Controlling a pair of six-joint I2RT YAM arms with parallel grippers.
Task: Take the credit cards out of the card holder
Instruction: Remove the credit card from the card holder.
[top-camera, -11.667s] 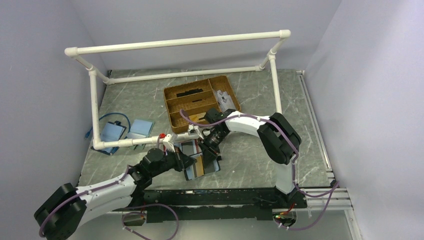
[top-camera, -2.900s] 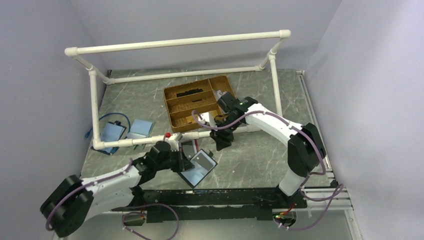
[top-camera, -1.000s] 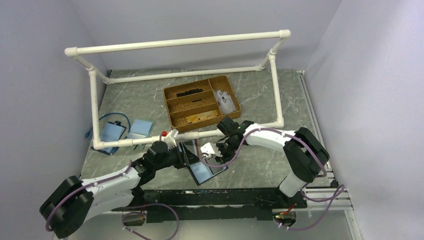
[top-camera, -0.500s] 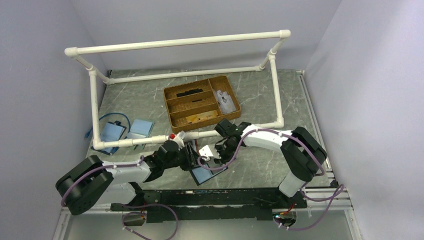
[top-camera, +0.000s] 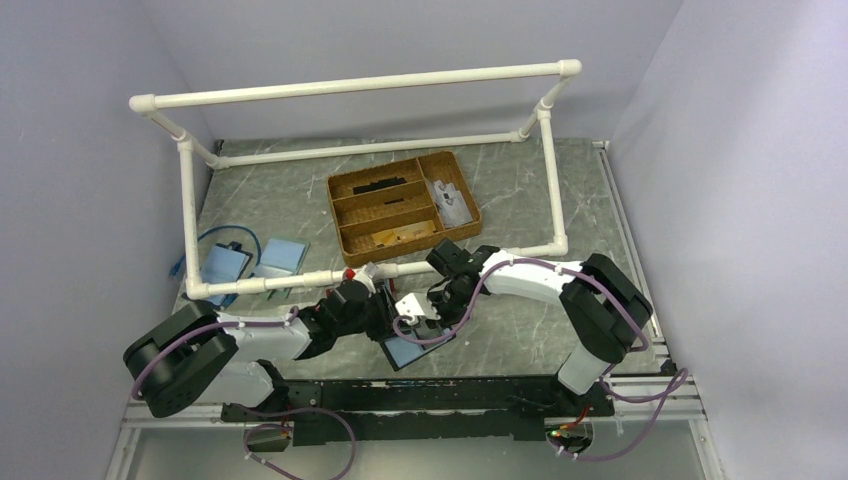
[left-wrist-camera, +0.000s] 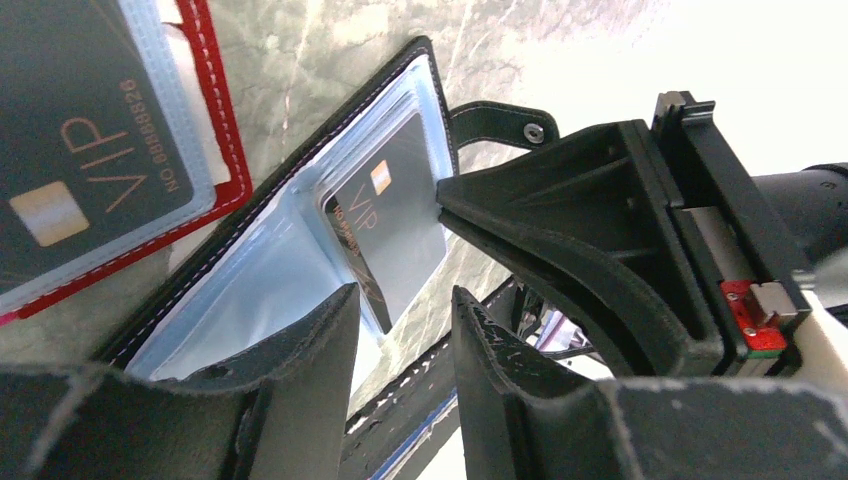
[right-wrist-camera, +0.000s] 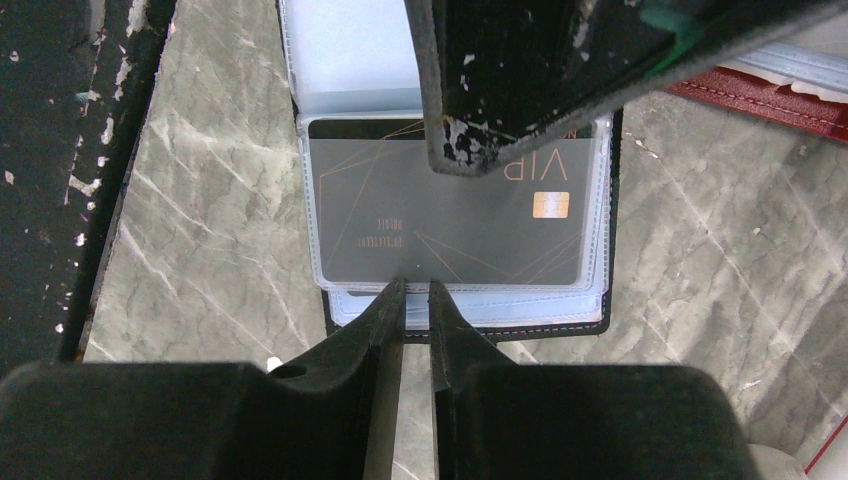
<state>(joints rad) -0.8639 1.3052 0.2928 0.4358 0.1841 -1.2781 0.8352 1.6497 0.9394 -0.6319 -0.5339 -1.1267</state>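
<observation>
OK, card holder (right-wrist-camera: 500, 305) lies open on the table (top-camera: 520, 330) near its front edge, btw both arms, w/ the dark VIP card (right-wrist-camera: 440, 210) in its clear sleeve. I see R gripper (right-wrist-camera: 417, 295) fingers nearly together, tips at the card's edge; can't tell if they pinch it. L gripper (left-wrist-camera: 398, 310) fingers spread apart over the holder's other end, beside the red-edged holder (left-wrist-camera: 215, 130).

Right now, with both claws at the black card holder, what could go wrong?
The right claw has its tips almost closed at the edge of the dark card, which sits inside the clear sleeve; it may slip off or catch the sleeve. The left claw is close by, so the two might collide. The card holder could slide.
</observation>
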